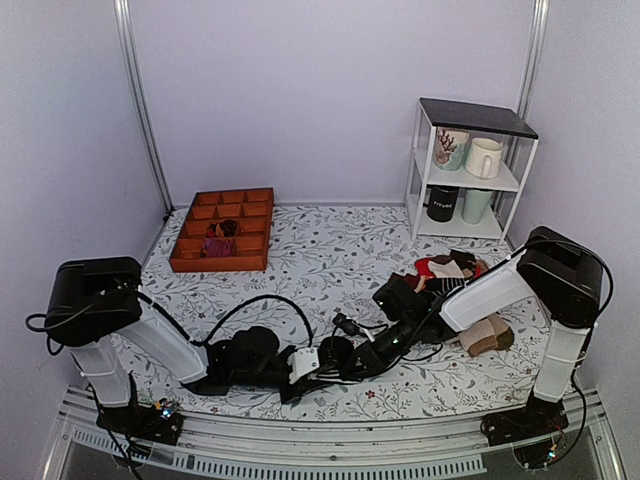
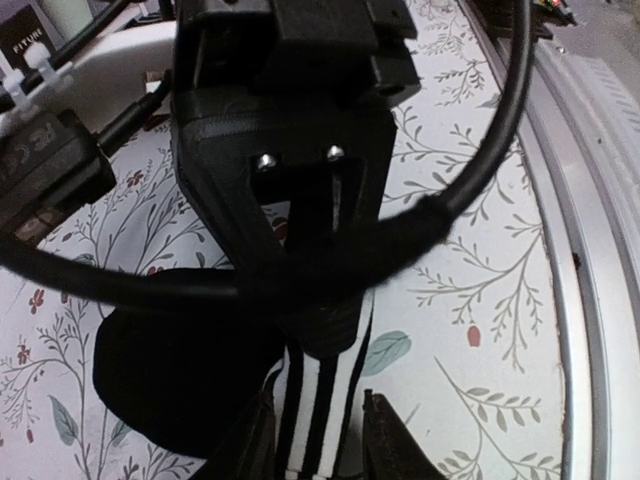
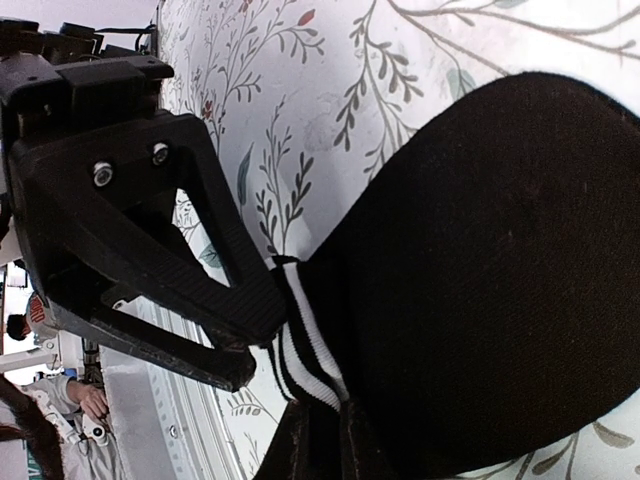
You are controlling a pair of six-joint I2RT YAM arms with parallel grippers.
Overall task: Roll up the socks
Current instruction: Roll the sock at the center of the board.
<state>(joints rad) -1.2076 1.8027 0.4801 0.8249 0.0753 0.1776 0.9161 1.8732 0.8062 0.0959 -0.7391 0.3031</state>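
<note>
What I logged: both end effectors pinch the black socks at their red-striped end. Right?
Not quite: the stripes are white, seen in the left wrist view. Only the right end effector pinches the socks at that end.

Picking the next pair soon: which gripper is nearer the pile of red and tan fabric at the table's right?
Right. The right gripper lies left of the pile; the left gripper lies farther left, beyond it.
</note>
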